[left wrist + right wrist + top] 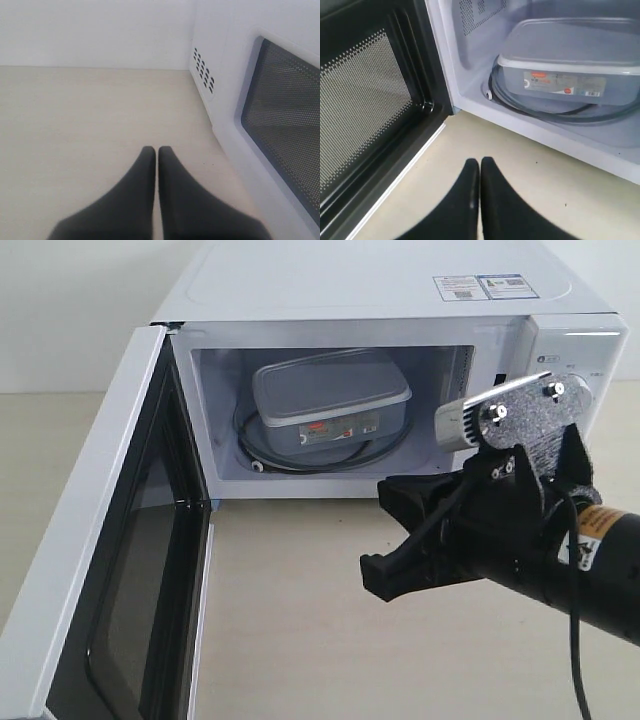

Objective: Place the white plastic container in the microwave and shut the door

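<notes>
Plainly, the large white microwave oven stood on the pale counter with its white, dark-windowed door wide open. The rectangular translucent-white plastic container sat inside on the turntable, so I judged the loading done and only the closing left. My right end effector hung before the cavity, clenched on nothing. My left end effector, likewise clenched and empty, hovered beside the door's outer face.
</notes>
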Controlling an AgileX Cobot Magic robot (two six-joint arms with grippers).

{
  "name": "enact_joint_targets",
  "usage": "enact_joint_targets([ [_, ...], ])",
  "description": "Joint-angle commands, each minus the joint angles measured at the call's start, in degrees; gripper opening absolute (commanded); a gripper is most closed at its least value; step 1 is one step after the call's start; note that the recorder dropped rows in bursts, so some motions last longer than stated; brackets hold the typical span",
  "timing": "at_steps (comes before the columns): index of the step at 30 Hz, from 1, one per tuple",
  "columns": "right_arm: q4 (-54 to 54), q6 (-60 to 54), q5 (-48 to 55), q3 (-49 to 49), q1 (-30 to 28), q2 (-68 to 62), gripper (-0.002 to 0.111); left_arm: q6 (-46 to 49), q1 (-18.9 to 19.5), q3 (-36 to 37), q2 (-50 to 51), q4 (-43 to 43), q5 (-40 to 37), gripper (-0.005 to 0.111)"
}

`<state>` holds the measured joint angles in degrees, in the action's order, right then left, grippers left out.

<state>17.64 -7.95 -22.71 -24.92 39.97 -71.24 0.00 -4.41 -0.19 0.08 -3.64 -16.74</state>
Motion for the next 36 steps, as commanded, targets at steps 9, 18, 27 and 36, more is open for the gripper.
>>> enact_joint_targets([
  [9,-0.2,-0.2,18.0,0.3,-13.4,22.9,0.000,0.5,-0.3,0.2,-0.1,0.1,-0.2,0.004],
  [18,-0.4,-6.1,37.4,0.3,-34.4,45.3,0.000,0.5,-0.3,0.2,-0.1,0.1,-0.2,0.004],
  [27,-0.4,-7.8,34.1,11.1,-42.2,61.8,0.000,0.5,-0.3,0.2,-0.1,0.1,-0.2,0.004],
  [36,0.2,-3.6,31.0,19.4,-42.1,62.0,0.000,0.5,-0.3,0.2,-0.1,0.1,-0.2,0.004],
])
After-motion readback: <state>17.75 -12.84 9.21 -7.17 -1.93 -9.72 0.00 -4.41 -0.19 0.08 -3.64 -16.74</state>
